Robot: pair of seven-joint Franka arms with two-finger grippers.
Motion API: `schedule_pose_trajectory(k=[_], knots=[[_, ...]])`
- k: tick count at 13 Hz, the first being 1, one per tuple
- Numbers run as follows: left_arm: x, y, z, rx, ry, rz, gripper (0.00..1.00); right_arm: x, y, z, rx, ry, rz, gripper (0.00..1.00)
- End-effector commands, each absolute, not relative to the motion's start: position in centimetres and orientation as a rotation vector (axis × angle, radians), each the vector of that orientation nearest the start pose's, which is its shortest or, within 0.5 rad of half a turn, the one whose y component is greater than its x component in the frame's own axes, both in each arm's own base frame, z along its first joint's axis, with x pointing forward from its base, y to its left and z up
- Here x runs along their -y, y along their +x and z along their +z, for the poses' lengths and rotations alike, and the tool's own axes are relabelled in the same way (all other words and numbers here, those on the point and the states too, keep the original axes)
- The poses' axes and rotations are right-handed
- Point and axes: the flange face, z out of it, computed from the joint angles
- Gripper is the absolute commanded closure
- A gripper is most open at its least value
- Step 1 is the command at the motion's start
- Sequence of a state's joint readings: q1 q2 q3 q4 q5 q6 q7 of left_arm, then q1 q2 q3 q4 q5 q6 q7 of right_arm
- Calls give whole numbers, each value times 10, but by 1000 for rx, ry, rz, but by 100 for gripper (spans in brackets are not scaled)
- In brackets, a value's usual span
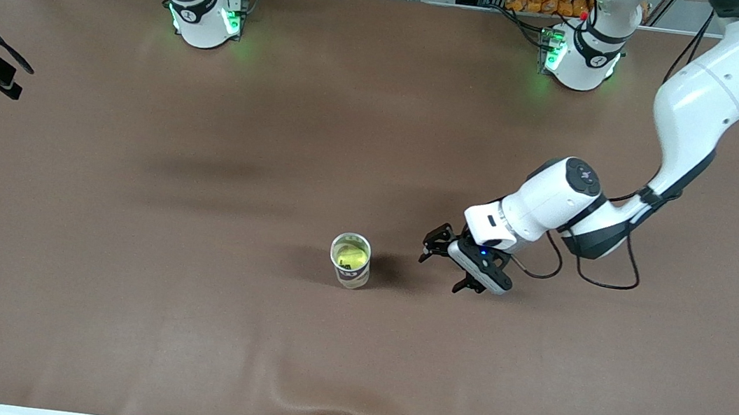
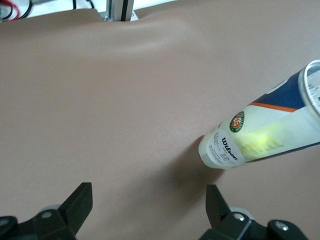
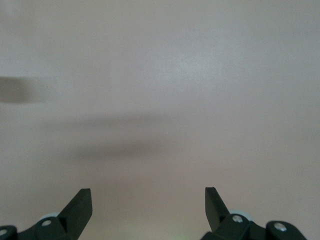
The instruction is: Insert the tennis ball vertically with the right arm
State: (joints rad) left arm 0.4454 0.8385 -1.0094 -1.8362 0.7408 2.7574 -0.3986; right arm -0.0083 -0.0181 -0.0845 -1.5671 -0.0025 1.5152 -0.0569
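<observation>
Left gripper (image 1: 444, 267) beside upright ball can (image 1: 350, 259), fingers spread, empty, right gripper (image 3: 148, 205) fingers spread, empty.

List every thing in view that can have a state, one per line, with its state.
Tennis ball can: upright on the table, top open, yellow-green ball inside.
Left end effector: open, empty, low beside the can, toward the left arm's end.
Right end effector: open, empty, over bare table.
</observation>
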Motion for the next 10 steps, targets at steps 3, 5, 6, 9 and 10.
schedule_pose_trajectory(k=[3, 5, 6, 9, 10], knots=[[306, 615, 355, -705, -3368, -431, 0, 50, 541, 630, -50, -3137, 50, 0], [305, 617, 370, -691, -3360, -359, 0, 50, 541, 630, -48, -3137, 50, 0], [303, 619, 379, -670, -3373, -315, 0, 50, 541, 630, -48, -3137, 53, 0], [299, 622, 410, -654, -3342, -198, 0, 50, 541, 630, -48, -3137, 53, 0], [298, 623, 418, -654, -3333, -169, 0, 50, 541, 630, -50, -3137, 53, 0]])
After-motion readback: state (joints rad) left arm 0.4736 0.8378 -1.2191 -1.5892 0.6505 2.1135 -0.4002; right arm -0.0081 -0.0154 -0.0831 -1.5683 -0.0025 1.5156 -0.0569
